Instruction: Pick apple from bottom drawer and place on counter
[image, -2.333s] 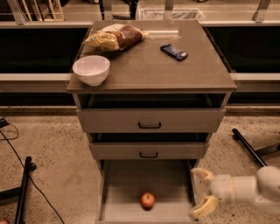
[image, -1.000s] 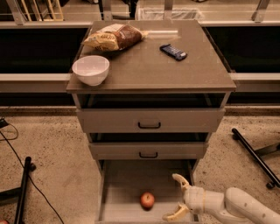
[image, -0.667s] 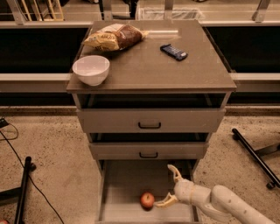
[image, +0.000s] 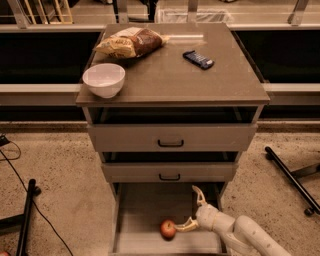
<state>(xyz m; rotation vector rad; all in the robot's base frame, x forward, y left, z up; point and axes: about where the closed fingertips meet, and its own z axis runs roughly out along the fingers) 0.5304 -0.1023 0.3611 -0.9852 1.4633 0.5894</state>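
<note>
The small red apple lies on the floor of the open bottom drawer, near its front middle. My gripper reaches into the drawer from the lower right, open, with one finger just right of the apple, almost touching it, and the other finger raised farther back. The counter is the flat grey-brown top of the cabinet above.
On the counter stand a white bowl at front left, a bag of chips at the back left and a dark snack bar at the back right. Two upper drawers with black handles are slightly open. Black stand legs lie on the floor.
My gripper has moved left across the bottom drawer from its right edge toward the apple. Its lower finger now reaches the apple's right side. The apple has not moved.
</note>
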